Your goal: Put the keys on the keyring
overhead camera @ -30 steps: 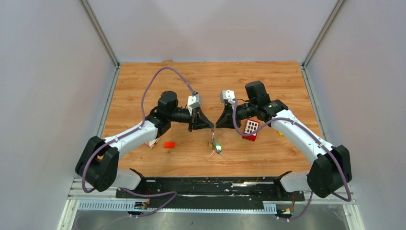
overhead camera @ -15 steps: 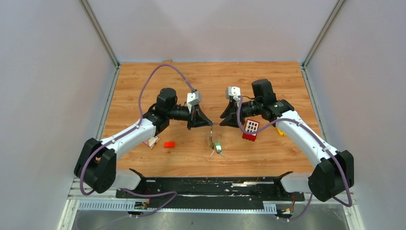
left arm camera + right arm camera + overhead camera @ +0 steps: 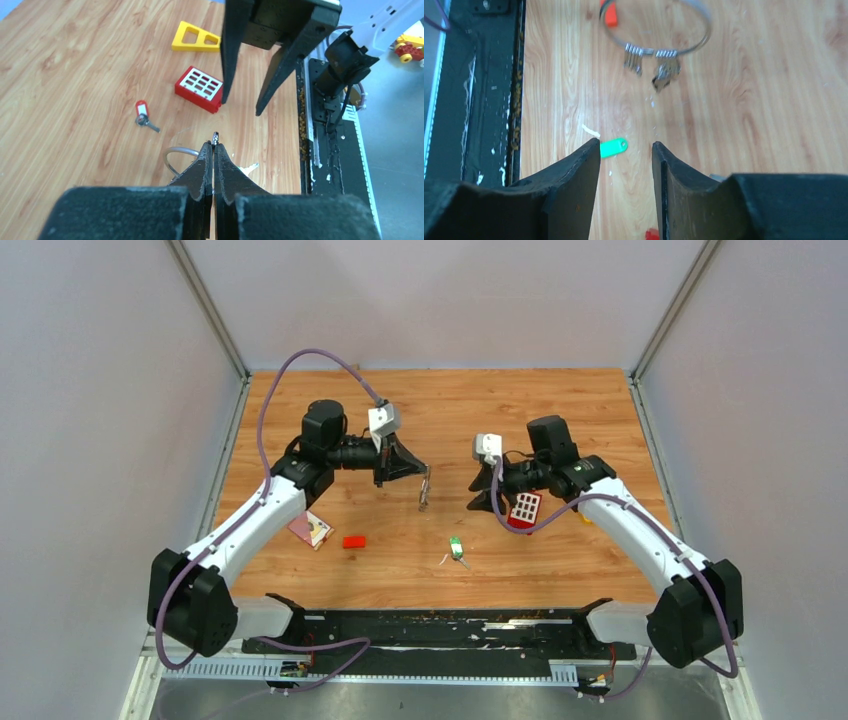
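Keyring (image 3: 424,488) clamped in left pincer (image 3: 213,147), hanging clear of table (image 3: 560,410) | right pincer (image 3: 625,147) apart, empty | gap between pincers

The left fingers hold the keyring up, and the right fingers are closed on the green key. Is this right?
Not fully. The left fingers do hold the keyring, but the right fingers are open and empty; the green key lies on the table. The right wrist view shows it.
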Controlling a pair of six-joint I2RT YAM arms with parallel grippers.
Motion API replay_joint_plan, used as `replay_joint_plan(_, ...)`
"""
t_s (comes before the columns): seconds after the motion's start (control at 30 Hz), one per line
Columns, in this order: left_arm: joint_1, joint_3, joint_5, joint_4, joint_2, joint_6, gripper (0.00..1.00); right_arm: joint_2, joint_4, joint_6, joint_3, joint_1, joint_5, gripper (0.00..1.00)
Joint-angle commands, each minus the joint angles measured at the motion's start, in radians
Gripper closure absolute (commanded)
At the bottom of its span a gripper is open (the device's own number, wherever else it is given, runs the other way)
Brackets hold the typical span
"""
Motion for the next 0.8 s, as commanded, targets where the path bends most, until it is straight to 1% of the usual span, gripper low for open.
replay_joint_plan(0.0,0.034,0.025,-0.012,-0.049,-0.035,0.046,1.0,0.024,-0.039,-0.141,-0.067,0.039,0.072,0.58)
replay_joint_plan(0.2,0.079,-0.006,-0.037,-0.05,-0.053,0.074,1.0,0.081,-0.006,-0.201,-0.141,0.151,0.178,0.6)
replay_joint_plan(0.43,0.11,-0.025,-0.054,-0.049,-0.056,0.083,1.0,0.138,0.114,-0.23,-0.234,0.281,0.305,0.62)
replay_joint_plan(0.77,0.111,-0.038,-0.046,-0.032,-0.053,0.078,1.0,0.233,0.217,-0.223,-0.244,0.338,0.393,0.63)
